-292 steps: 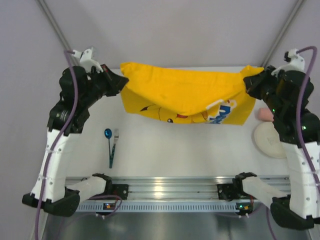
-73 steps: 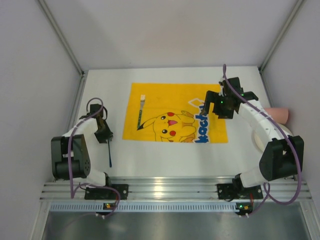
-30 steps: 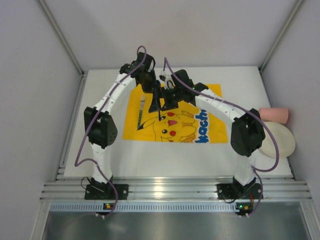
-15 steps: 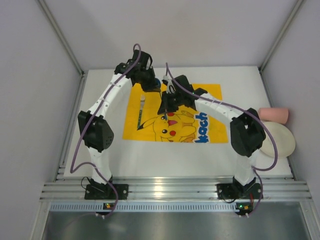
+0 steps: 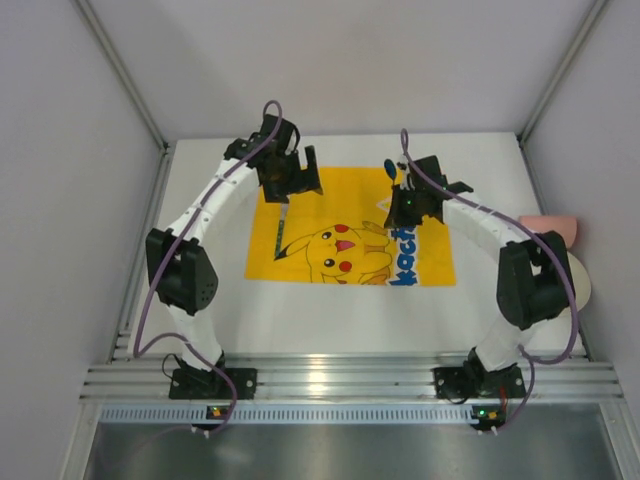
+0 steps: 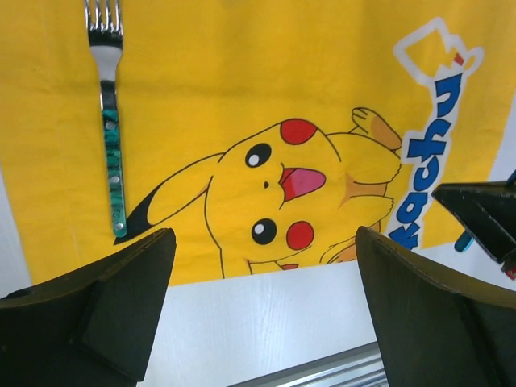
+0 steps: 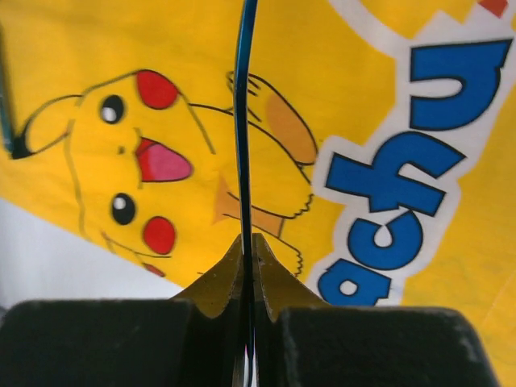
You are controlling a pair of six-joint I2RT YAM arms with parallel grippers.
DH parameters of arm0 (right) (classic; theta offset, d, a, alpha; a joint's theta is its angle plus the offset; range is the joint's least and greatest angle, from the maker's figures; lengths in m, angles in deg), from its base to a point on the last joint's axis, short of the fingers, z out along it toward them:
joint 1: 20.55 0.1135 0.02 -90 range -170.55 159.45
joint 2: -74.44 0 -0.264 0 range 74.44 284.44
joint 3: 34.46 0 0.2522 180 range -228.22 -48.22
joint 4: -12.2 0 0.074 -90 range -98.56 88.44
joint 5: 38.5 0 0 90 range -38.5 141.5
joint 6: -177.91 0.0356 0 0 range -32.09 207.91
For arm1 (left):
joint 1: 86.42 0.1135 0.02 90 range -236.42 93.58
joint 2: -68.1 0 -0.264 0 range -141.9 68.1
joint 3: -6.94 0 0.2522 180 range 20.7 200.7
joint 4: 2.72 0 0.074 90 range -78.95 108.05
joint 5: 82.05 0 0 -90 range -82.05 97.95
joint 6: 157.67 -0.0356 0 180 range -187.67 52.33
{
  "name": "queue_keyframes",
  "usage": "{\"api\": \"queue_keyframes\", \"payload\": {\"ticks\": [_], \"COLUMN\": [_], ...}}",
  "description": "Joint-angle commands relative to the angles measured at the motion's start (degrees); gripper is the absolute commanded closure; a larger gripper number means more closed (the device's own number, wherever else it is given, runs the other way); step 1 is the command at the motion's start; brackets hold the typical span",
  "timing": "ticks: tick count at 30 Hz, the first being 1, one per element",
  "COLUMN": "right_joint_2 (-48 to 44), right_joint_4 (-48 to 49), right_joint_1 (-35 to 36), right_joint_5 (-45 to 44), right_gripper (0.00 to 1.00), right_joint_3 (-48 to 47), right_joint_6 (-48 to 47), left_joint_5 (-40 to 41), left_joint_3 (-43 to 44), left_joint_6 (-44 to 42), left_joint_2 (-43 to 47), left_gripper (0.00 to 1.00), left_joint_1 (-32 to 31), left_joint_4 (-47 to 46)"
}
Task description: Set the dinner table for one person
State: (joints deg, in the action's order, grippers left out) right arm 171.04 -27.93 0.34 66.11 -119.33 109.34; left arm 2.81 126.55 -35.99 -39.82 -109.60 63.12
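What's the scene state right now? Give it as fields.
dinner table: white, yellow Pikachu cloth spread flat on it
fork: lying on the cloth's left part, tines toward the far side
left hand: open, empty, above the cloth near the fork
right hand: shut on a thin blue utensil, above the cloth's right part
pink cup: at the table's right edge
plate: beside the cup, only its edge shows

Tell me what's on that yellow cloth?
A fork lies on the yellow cloth, left side. The right gripper holds a blue utensil above it. Its far edge is partly hidden.
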Motion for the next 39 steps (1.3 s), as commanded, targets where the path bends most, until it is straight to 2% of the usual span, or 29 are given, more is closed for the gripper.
{"api": "queue_keyframes", "payload": {"ticks": [1, 9, 14, 17, 18, 19, 21, 24, 31, 34, 35, 37, 39], "right_joint_2": [4.2, 11.41, 12.56, 13.35, 13.18, 12.83, 11.08, 8.44, 0.97, -0.09, -0.96, -2.37, -4.13], "right_joint_4": [-6.48, -10.28, -9.93, -10.89, -11.24, -11.51, -12.03, -14.23, -22.49, -25.74, -26.27, -26.54, -25.67], "right_joint_1": [0.21, -2.95, -4.09, -4.36, -4.45, -4.54, -4.89, -5.59, -7.87, -8.75, -9.97, -12.34, -18.75], "right_joint_5": [-6.25, -10.2, -11.8, -12.67, -13.2, -13.29, -14.08, -14.35, -17.69, -19.0, -21.36, -24.7, -25.69], "right_gripper": [1.0, 1.0, 0.99, 0.58, 0.51, 0.4, 0.28, 0.22, 0.2, 0.19, 0.19, 0.09, 0.06], "right_joint_3": [-1.4, -3.41, -3.86, -4.12, -4.04, -3.86, -3.42, -4.47, -12.37, -15.89, -16.68, -16.26, -14.85], "right_joint_6": [-4.82, -3.94, -2.54, -2.27, -2.1, -2.09, -2.01, -2.44, -4.2, -5.34, -5.35, -3.87, -2.8], "left_joint_5": [1.81, 2.68, 2.69, 2.69, 2.6, 2.51, 2.07, 1.11, -0.66, 2.24, 2.59, 2.16, 0.76], "left_joint_3": [-3.88, -5.38, -5.47, -5.38, -5.38, -5.21, -4.77, -4.07, -5.03, -12.21, -17.46, -22.15, -27.78], "left_joint_6": [-1.71, -2.59, -3.03, -3.2, -3.21, -3.21, -3.12, -2.85, -2.86, -1.89, -1.71, -1.1, 0.48], "left_joint_2": [5.61, 6.84, 6.85, 6.85, 6.76, 6.58, 5.97, 4.74, 2.28, 4.64, 7.34, 10.0, 12.9], "left_gripper": [0.02, 0.02, 0.02, 0.03, 0.02, 0.02, 0.03, 0.03, 0.04, 0.04, 0.04, 0.04, 0.04], "left_joint_1": [0.59, 0.59, 0.59, 0.59, 0.59, 0.59, 0.59, 0.59, 0.42, 0.5, 1.2, 2.69, 6.64], "left_joint_4": [-2.5, -2.24, -1.8, -1.62, -1.54, -1.62, -1.89, -2.41, -2.25, -3.72, -4.95, -8.63, -10.05]}}
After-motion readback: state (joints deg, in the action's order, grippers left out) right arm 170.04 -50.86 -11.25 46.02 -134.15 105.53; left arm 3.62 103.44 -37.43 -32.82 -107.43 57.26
